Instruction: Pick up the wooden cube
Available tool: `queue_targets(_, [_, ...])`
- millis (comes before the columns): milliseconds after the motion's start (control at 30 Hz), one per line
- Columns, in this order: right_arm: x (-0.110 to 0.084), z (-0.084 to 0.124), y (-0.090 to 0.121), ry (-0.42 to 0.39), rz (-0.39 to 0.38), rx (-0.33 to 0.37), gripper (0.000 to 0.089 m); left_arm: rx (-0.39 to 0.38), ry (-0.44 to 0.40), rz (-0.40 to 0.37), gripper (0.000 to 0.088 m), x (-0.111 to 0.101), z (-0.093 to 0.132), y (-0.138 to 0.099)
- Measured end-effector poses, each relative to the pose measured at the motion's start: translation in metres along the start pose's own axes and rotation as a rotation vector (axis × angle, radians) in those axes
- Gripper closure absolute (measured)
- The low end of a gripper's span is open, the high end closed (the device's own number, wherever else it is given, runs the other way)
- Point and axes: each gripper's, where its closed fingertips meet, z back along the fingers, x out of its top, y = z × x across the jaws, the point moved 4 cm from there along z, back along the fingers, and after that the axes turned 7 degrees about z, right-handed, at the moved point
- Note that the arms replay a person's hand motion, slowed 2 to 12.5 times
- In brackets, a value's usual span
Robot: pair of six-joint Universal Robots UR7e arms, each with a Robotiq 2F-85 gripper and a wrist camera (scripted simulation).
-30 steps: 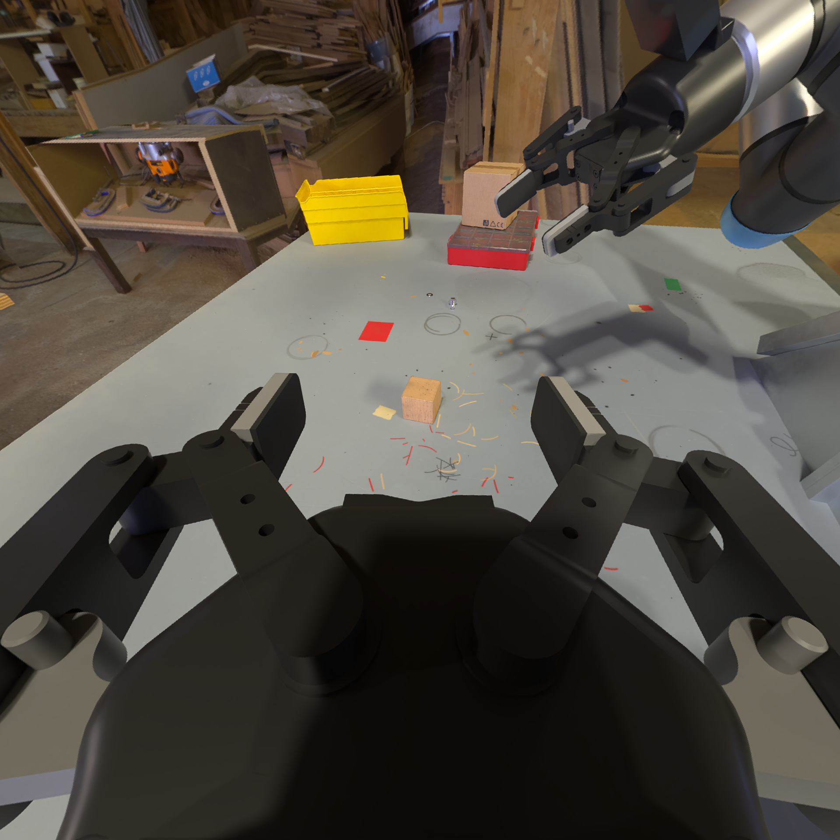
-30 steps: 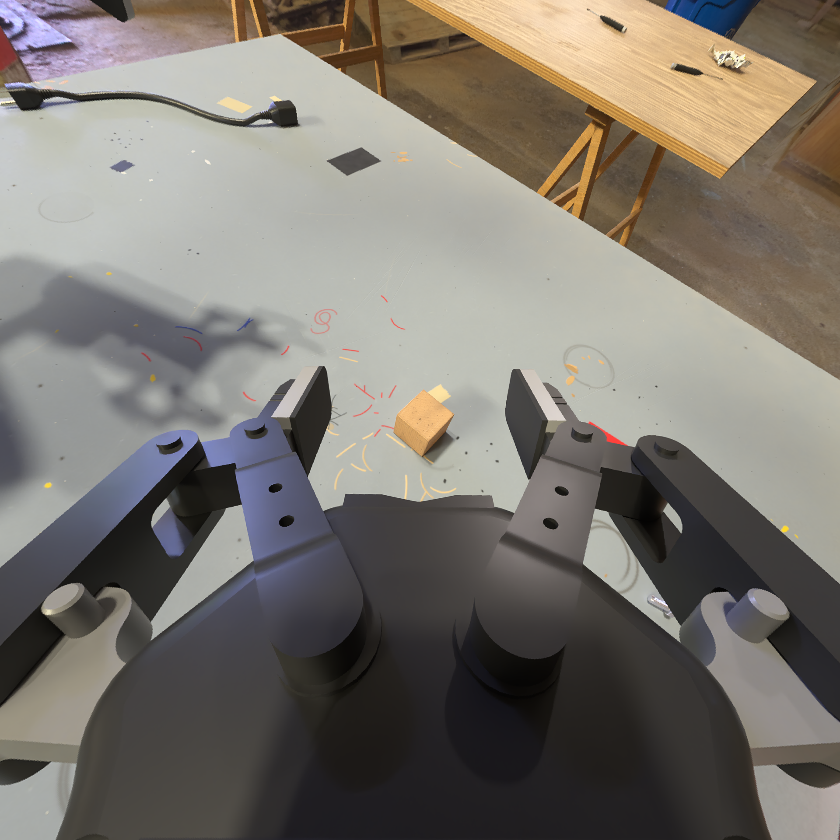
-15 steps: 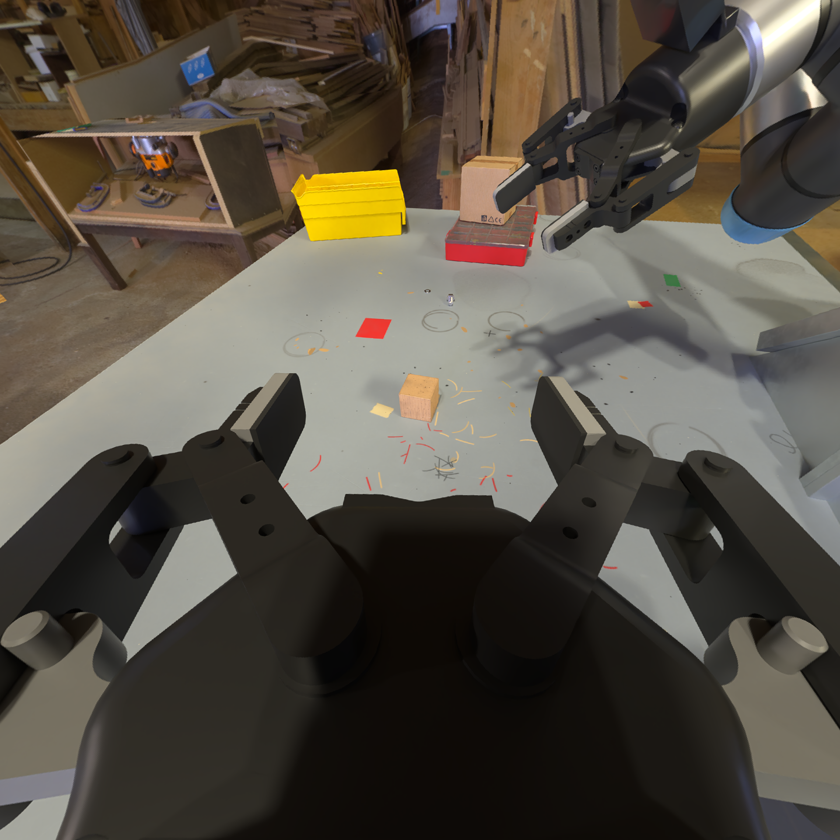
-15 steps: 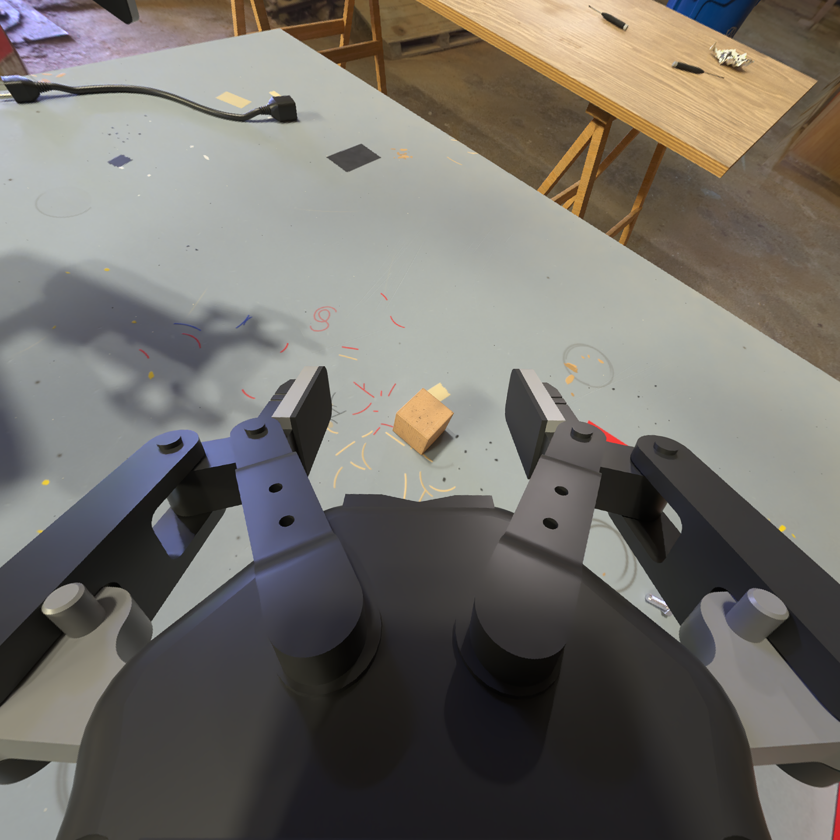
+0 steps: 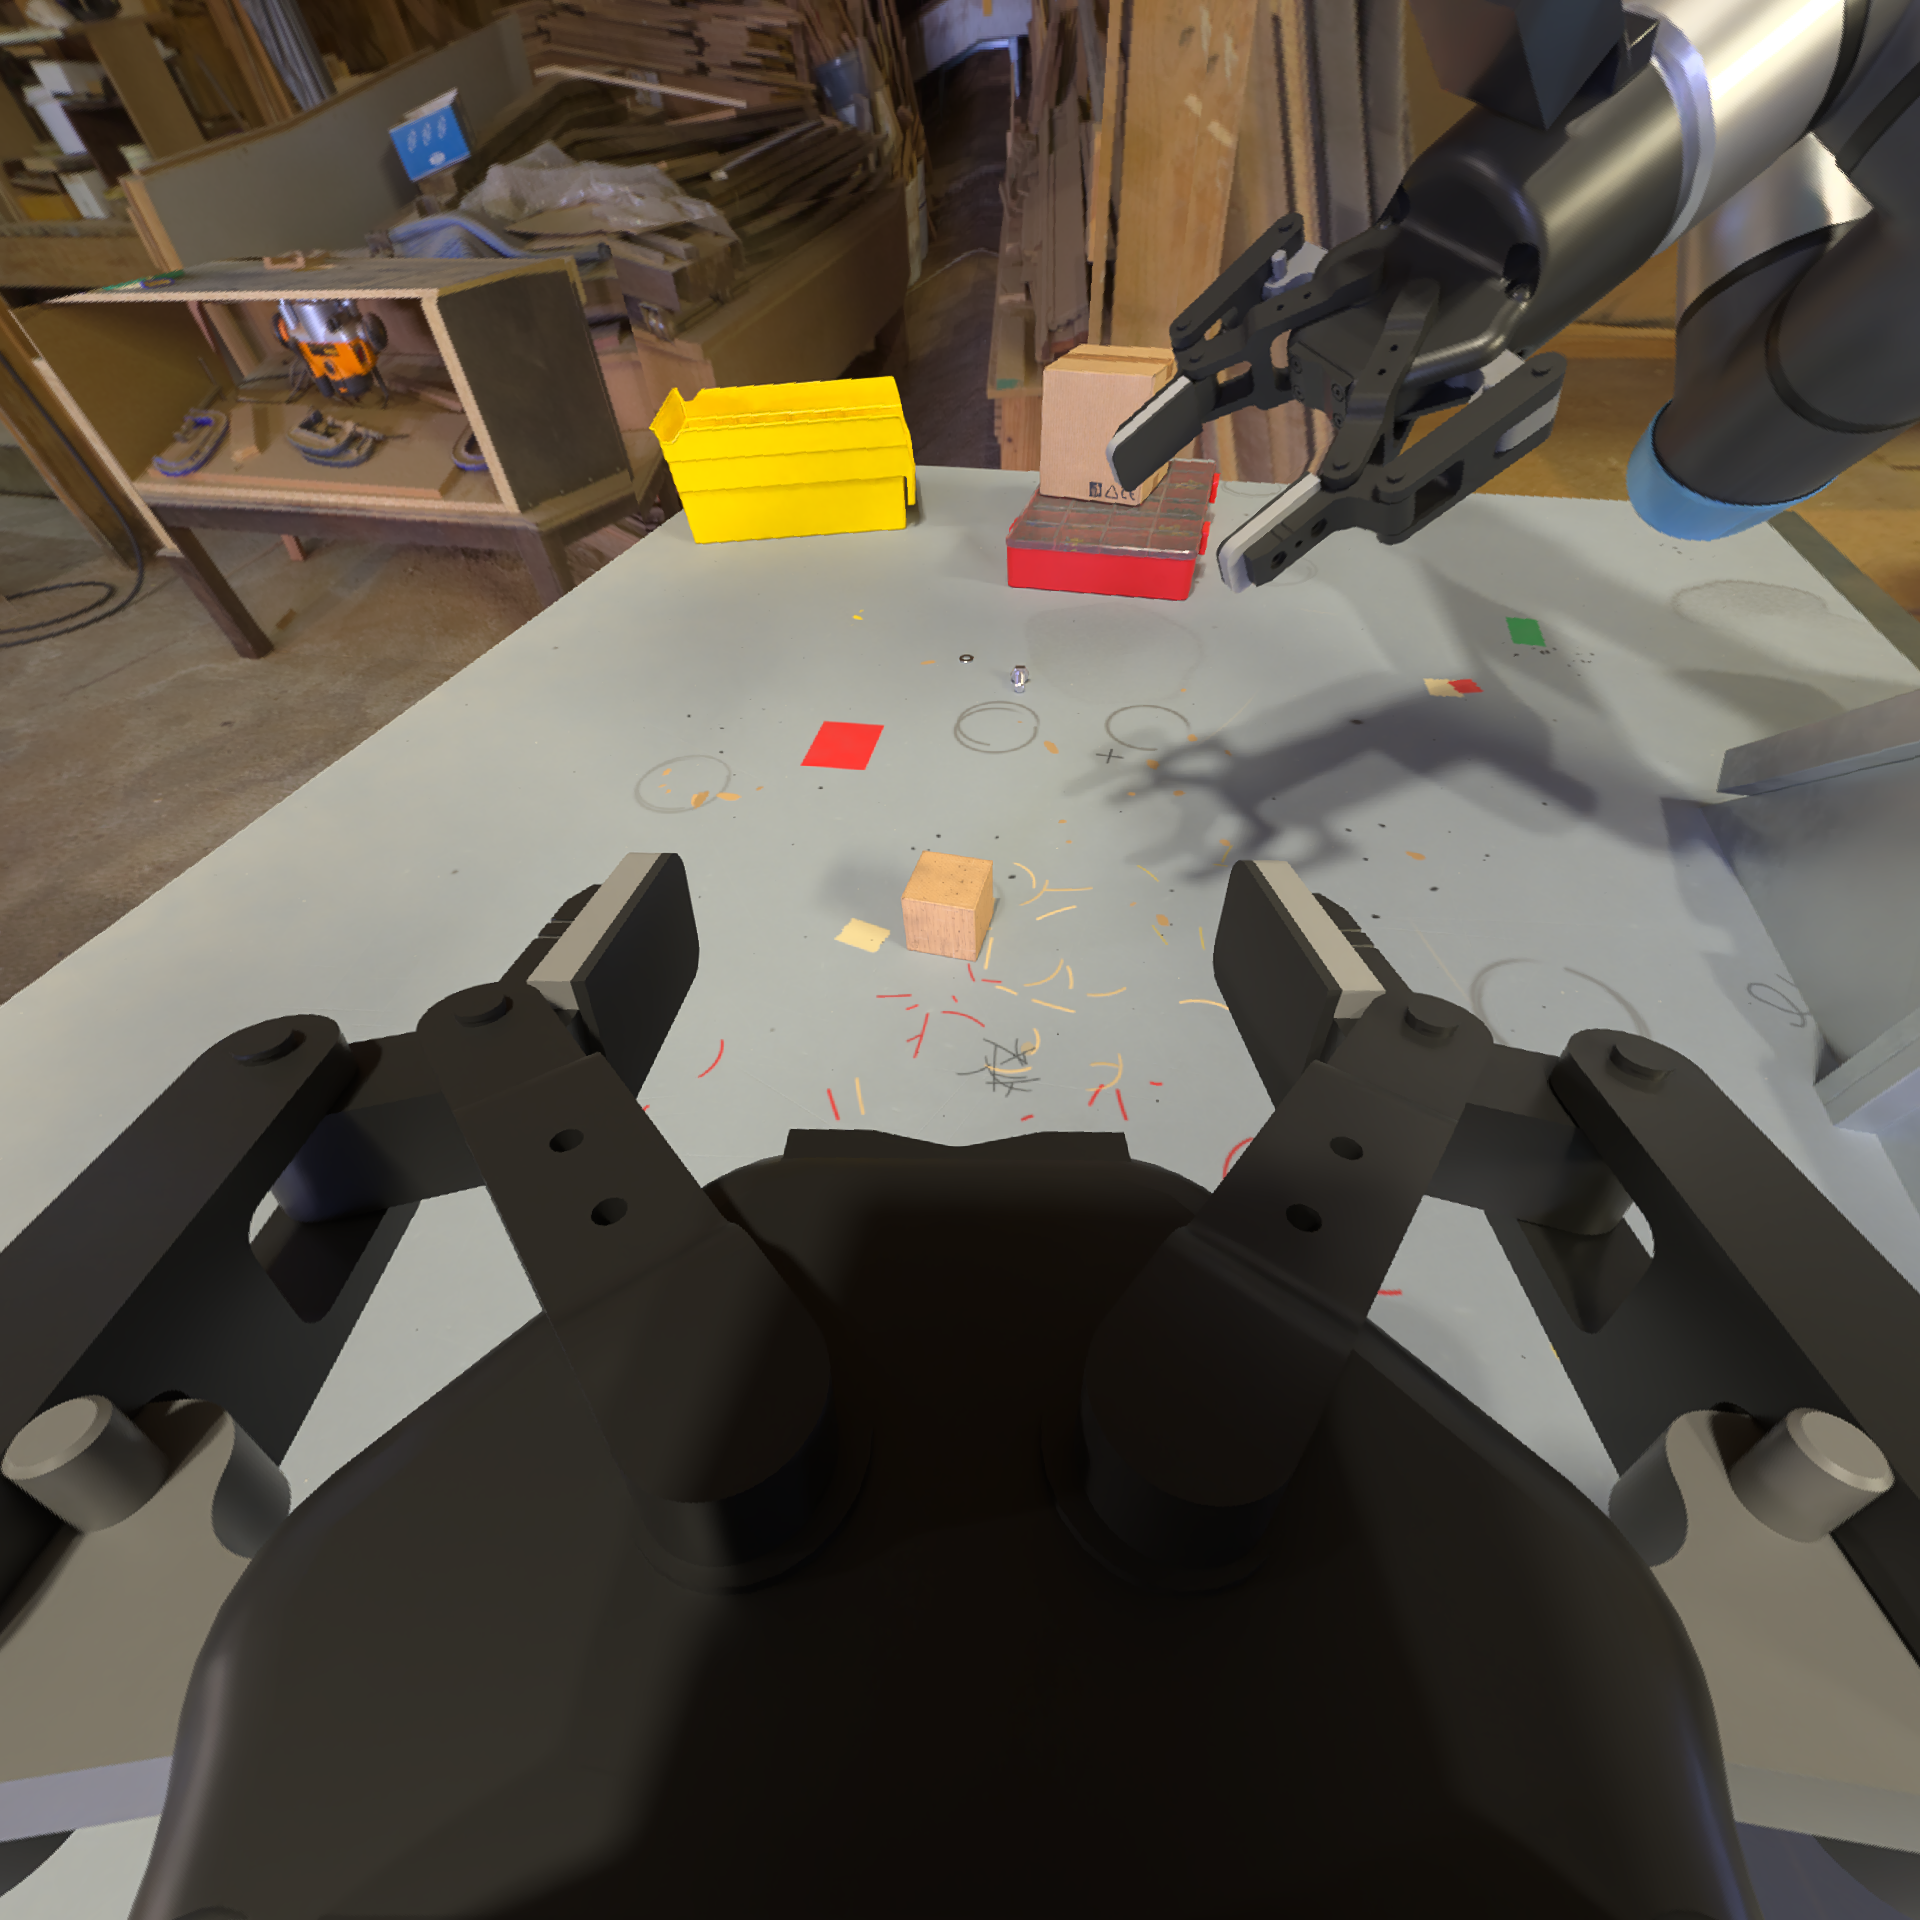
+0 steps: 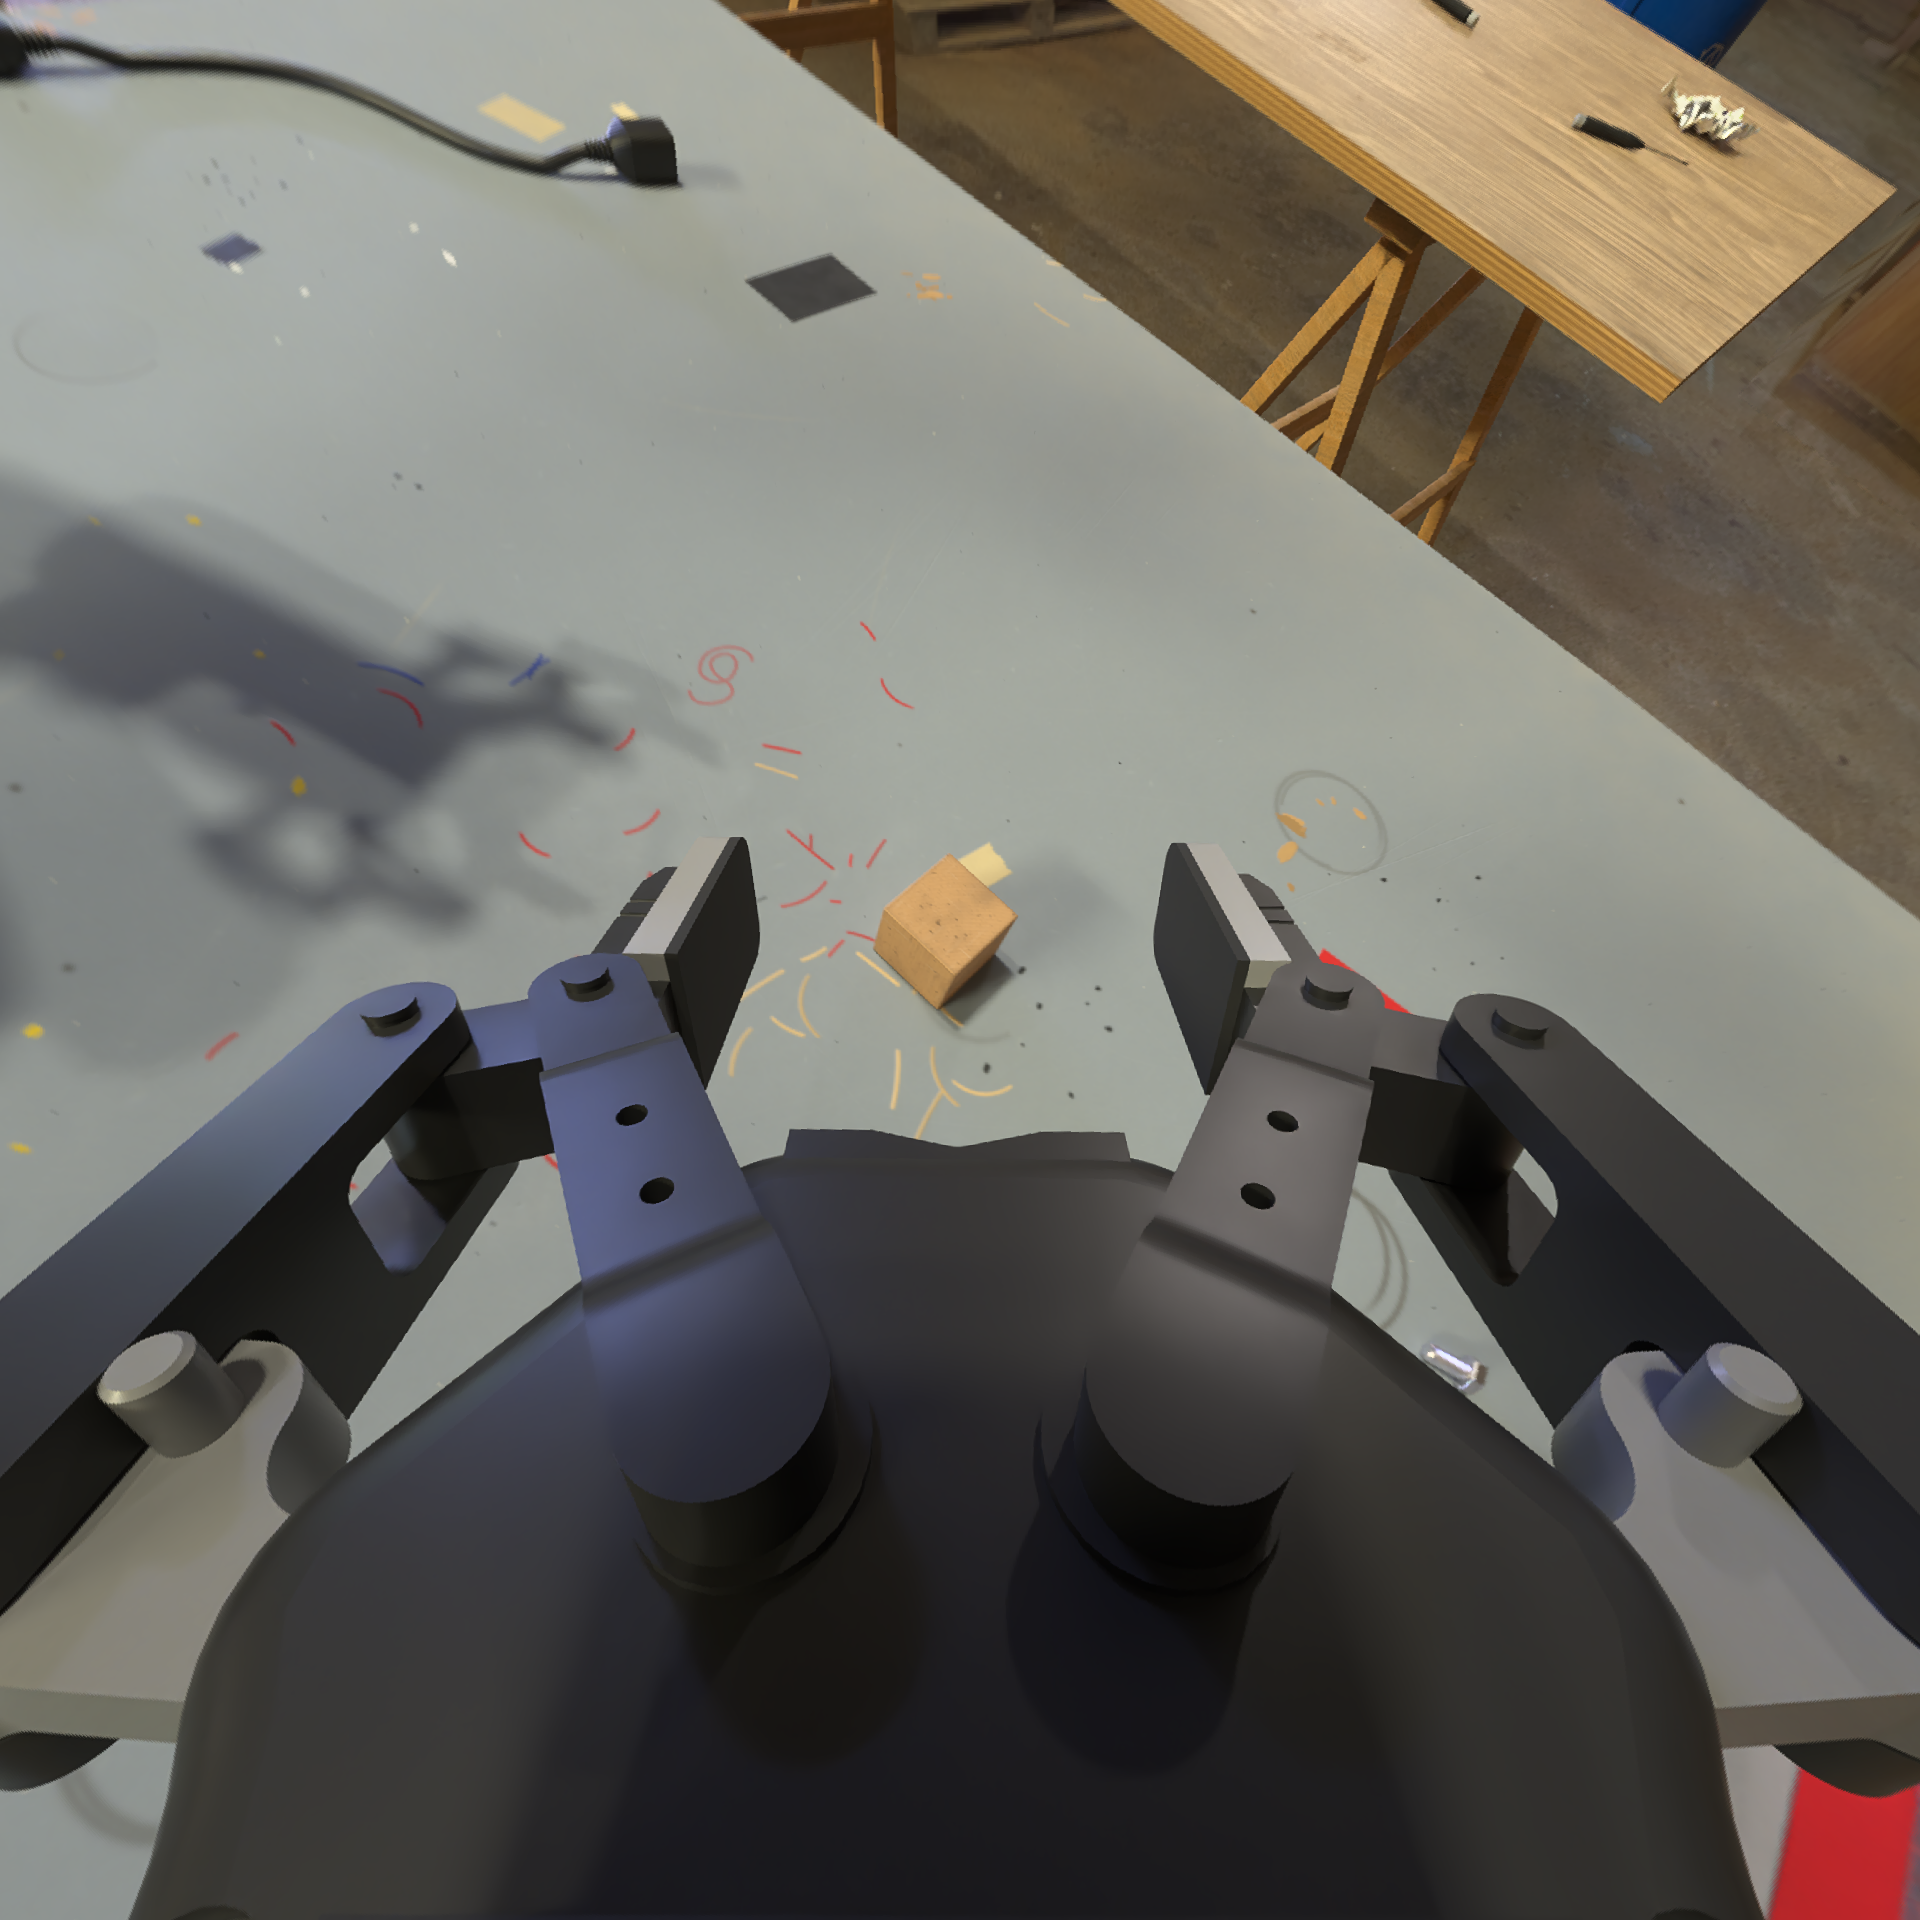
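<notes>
Both tools were spread wide, nothing between the fingers. The wooden cube (image 5: 947, 904) sat on the grey surface (image 5: 499, 831), free, with a small tan scrap (image 5: 862, 934) just beside it on its left in the left wrist view. My left tool (image 5: 951, 914) framed the cube between its fingertips but was well short of it. My right tool (image 6: 954, 914) did the same from the opposite side, raised above the surface in the left wrist view (image 5: 1226, 488).

Risks as I judged them:
- In the right wrist view the cube (image 6: 943, 928) sat corner-on to the pads. Closing like that would likely bite on edges, twist it or squirt it out.
- Both tools were aimed at one cube. If both came in, I'd expect a finger clash over it.
- Descending too far could jam fingertips into the surface; too shallow and the pads would catch only the top rim and slip.
- The left tool looked squarer to the cube's faces, so I rated it the safer pick.
- The yellow bin (image 5: 787, 457) and red case (image 5: 1107, 540) at the far end were well apart, no threat.
</notes>
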Motion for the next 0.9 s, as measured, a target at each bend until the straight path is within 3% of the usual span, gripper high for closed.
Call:
queue_targets(133, [-0.005, -0.005, -0.004, 0.036, 0.082, 0.011, 0.0209, -0.003, 0.001, -0.004, 0.0028, 0.001, 0.0, -0.002])
queue_targets(333, [-0.018, -0.022, -0.007, 0.141, 0.224, 0.081, 0.0183, -0.008, 0.001, -0.01, 0.0028, 0.002, 0.001, -0.005])
queue_targets(633, [-0.027, -0.059, -0.002, 0.261, 0.402, 0.273, 0.0157, -0.009, -0.002, -0.026, 0.0028, 0.007, 0.005, -0.009])
queue_targets(900, [-0.035, -0.092, -0.001, 0.382, 0.533, 0.391, 0.0175, -0.005, -0.013, -0.043, 0.0028, 0.013, 0.011, -0.013])
